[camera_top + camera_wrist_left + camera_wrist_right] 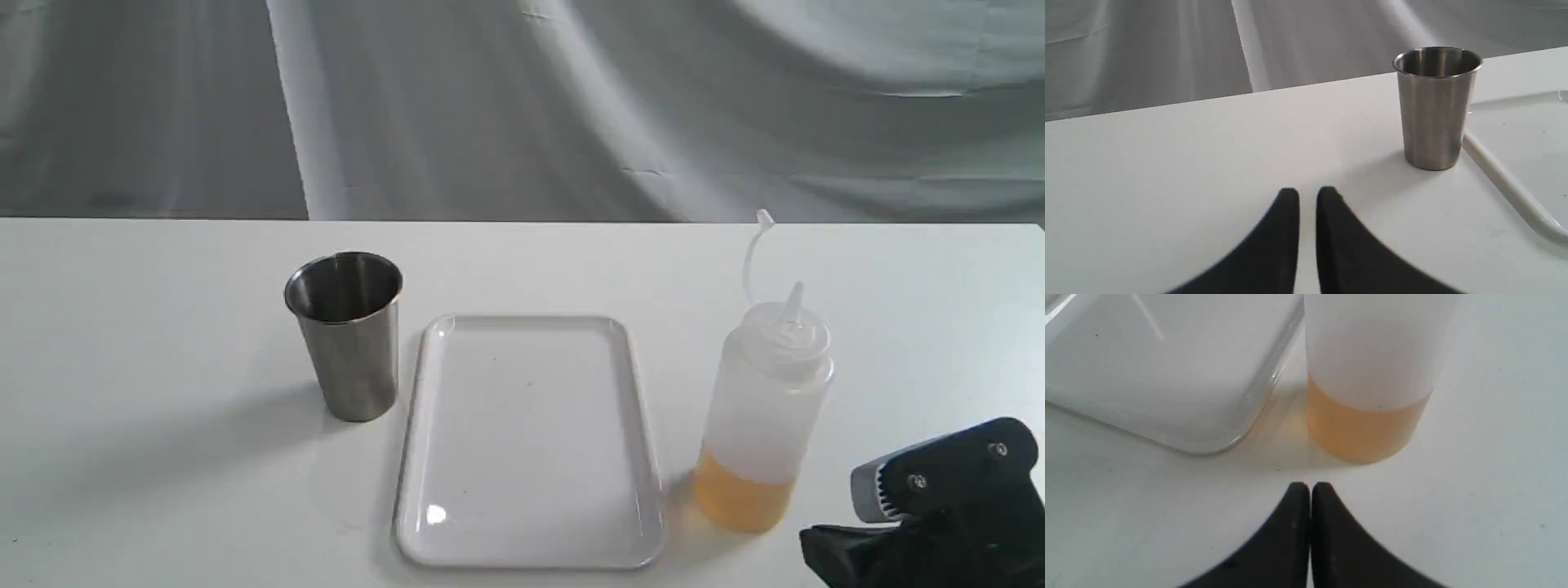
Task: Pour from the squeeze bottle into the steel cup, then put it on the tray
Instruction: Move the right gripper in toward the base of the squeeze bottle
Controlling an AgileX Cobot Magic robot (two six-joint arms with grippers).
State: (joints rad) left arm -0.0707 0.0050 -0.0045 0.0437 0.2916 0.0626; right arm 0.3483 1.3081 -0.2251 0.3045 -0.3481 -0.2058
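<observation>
One steel cup [347,335], upright on the table [122,327] at the tray's 10 o'clock. One tray [424,457], centre. One squeeze bottle [763,408], upright at the tray's 3 o'clock, amber liquid low. Two grippers: left gripper [1307,191] fingers nearly together, thin slit, holding nothing. Right gripper [1309,485] at the bottle's 4 o'clock, fingers pressed together, clear of the bottle.

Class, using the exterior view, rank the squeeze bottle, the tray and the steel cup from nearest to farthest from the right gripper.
1. the squeeze bottle, just beside the right gripper, on the view's right.
2. the tray, in the middle.
3. the steel cup, on the left, beyond the tray.
</observation>
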